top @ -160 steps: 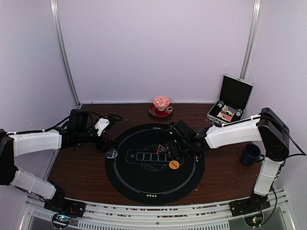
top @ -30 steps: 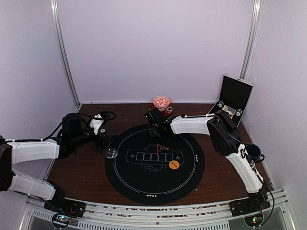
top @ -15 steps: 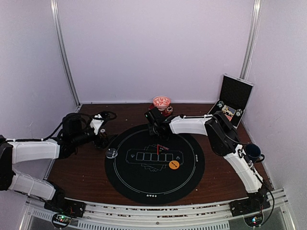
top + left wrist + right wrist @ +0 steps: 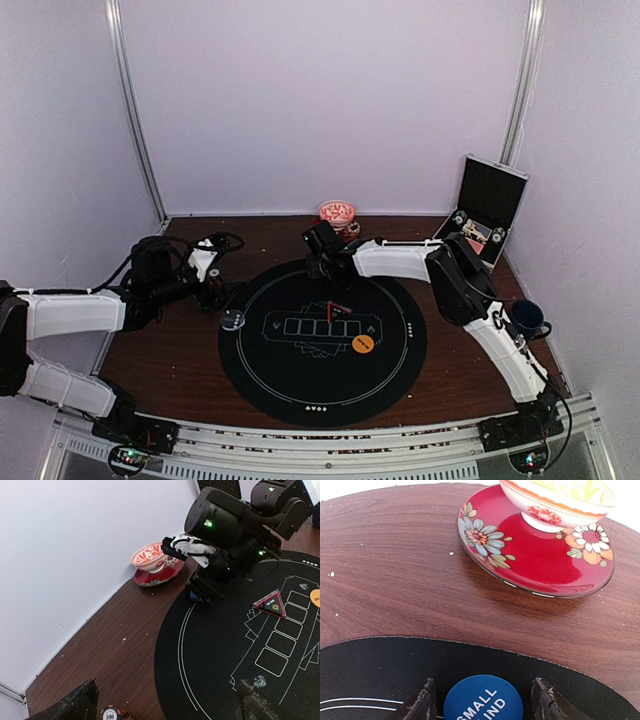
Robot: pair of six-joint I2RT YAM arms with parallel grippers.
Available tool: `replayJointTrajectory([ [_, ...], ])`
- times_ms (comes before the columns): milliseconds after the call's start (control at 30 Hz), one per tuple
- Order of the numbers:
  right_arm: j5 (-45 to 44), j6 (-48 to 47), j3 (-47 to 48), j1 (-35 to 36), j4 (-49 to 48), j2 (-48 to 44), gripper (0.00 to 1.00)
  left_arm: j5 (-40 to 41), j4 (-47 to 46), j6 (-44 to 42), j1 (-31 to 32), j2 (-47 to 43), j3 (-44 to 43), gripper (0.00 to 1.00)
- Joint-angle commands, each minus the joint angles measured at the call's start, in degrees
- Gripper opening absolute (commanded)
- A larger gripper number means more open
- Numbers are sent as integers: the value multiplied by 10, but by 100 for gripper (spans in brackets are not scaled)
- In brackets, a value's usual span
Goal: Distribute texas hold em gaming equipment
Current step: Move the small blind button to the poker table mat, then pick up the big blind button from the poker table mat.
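Blue round "SMALL BLIND" button disc lies flat on the round black mat, near its far edge. The right gripper straddles it, fingers parted and clear of it. Just beyond the mat sits a red flowered saucer. The left gripper is spread wide and holds nothing.

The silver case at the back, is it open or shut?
Open. The case has its lid standing up, and you can see into the bottom half.

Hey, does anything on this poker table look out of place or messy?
A red floral saucer holding a white patterned bowl sits on the brown wooden table just beyond the far edge of the round black mat: tableware, odd beside a card game. Some pale crumbs also dot the wood near it.
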State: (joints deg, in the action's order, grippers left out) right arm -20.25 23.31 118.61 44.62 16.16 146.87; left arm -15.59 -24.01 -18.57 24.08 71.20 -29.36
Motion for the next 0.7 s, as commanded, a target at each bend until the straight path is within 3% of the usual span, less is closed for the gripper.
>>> replayJointTrajectory([
  [0, 11, -2, 8, -1, 27, -21, 71, 0, -31, -7, -2, 6, 5, 98],
  [167, 13, -9, -17, 6, 48, -85, 83, 0, -31, -7, -2, 3, 7, 98],
  [500, 23, -5, -255, 41, 61, -316, 98, 2, -31, -7, -2, -1, 7, 98],
  [667, 25, 12, -390, 74, 54, -406, 100, 2, -31, -7, -2, -4, 8, 98],
])
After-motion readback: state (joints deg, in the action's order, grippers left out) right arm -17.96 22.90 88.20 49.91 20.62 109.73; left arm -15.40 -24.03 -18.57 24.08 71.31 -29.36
